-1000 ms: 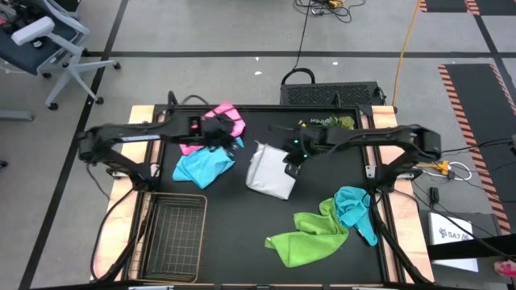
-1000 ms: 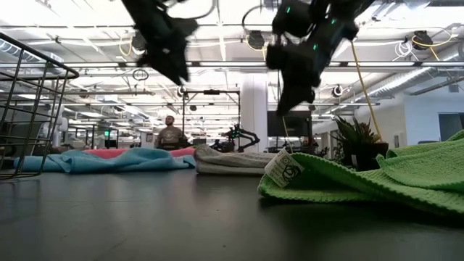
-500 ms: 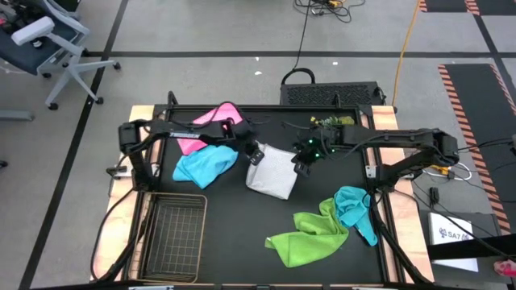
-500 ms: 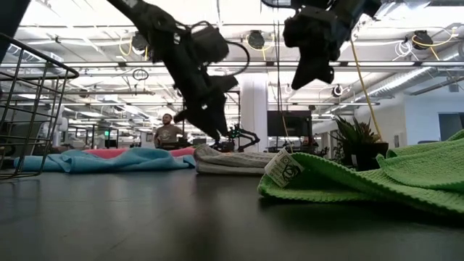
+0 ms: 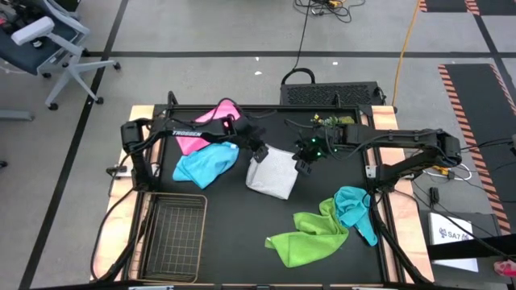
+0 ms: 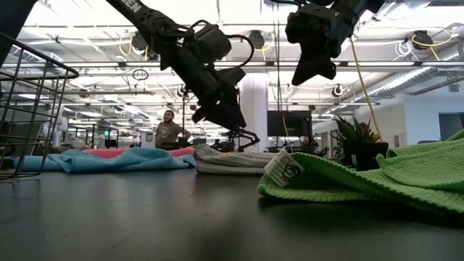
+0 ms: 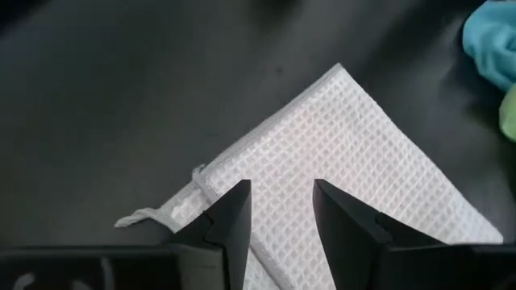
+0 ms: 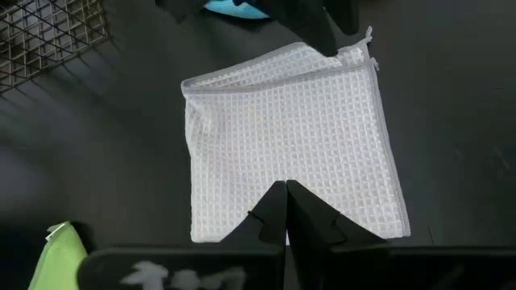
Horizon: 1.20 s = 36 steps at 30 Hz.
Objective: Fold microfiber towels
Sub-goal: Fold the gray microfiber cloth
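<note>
— Where's your grey-white towel (image 5: 272, 171)?

— Folded flat near the middle of the table (image 5: 322, 201), toward the far edge. Your left gripper (image 5: 260, 153) hovers at its far corner, fingers (image 7: 234, 216) spread apart, pinching nothing.

— And the right one?

— The right gripper (image 5: 303, 163) hangs over the towel's right edge — fingers pressed together, empty.

Waffle-weave grey-white towel (image 5: 272, 171); others pink (image 5: 211, 122), light blue (image 5: 201, 165), lime (image 5: 306, 236), seemingly teal (image 5: 353, 206).
</note>
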### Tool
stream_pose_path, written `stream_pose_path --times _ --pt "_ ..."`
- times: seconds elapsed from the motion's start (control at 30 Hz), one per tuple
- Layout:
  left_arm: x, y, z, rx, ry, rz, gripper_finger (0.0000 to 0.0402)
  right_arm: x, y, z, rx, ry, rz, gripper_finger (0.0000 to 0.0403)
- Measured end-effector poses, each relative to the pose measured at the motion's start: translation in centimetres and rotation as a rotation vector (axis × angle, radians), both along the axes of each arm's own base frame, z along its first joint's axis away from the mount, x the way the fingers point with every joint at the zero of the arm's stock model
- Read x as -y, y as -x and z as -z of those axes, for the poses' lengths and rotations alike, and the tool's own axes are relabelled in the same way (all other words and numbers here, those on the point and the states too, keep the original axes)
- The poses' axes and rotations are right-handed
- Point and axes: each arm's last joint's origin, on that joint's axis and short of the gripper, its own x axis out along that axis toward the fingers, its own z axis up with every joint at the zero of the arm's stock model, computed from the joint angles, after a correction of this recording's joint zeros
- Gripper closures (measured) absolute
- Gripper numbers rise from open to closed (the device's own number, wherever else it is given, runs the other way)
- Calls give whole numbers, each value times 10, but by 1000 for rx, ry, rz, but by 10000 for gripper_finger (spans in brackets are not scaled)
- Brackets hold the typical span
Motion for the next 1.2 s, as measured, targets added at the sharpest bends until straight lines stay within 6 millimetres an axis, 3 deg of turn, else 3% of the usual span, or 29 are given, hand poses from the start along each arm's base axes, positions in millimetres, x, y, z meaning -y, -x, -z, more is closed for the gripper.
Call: stream_pose_path --times 0.43,0.73,1.2 --pt "-14 4 5 -24 -35 -83 185 1 0 0 -2 16 38 403" --pt "-34 4 43 -67 169 -128 183 2 0 -1 -4 27 55 403" --pt "-36 3 47 -58 182 -127 183 2 0 0 -7 49 68 403"
